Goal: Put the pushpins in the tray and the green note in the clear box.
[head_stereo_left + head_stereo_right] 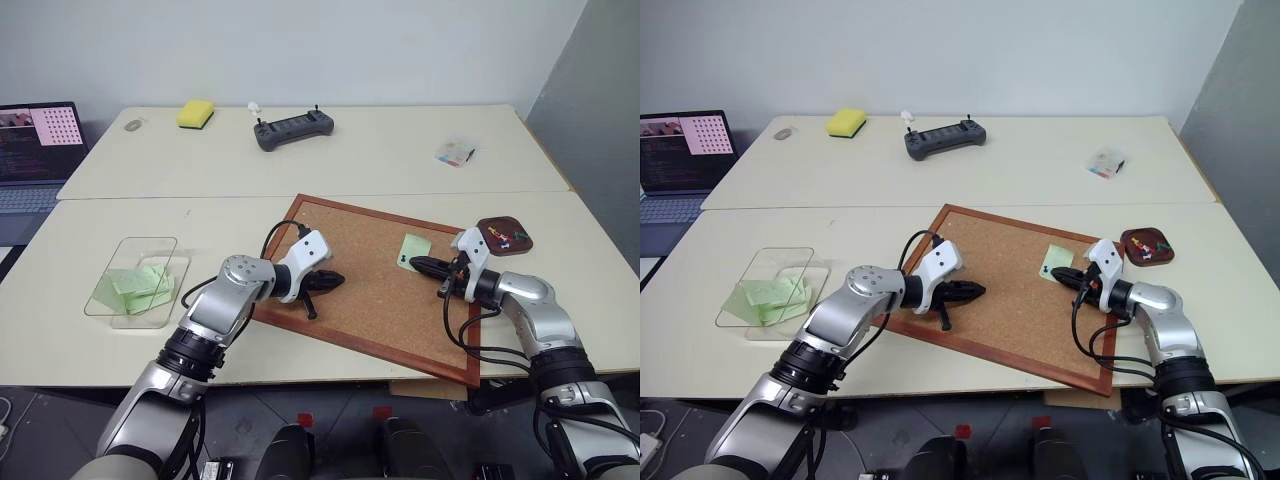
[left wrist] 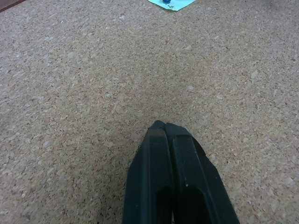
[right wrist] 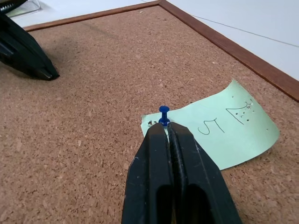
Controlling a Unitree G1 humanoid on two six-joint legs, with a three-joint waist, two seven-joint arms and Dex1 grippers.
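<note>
While pinned to the cork board [image 1: 380,290], the green note [image 3: 224,128] meets the closed right gripper [image 3: 167,129]

Pin shaft of the blue pushpin [image 3: 164,115] is not visible — whether the right gripper [image 3: 167,128] touches its base cannot be told. Pushpins [image 1: 503,236] in the tray [image 1: 490,245] are too small to count. Laptop [image 1: 35,150] is cut off by the frame edge. Contents of the small clear packet [image 1: 456,153] read only as coloured specks — unidentifiable.
</note>
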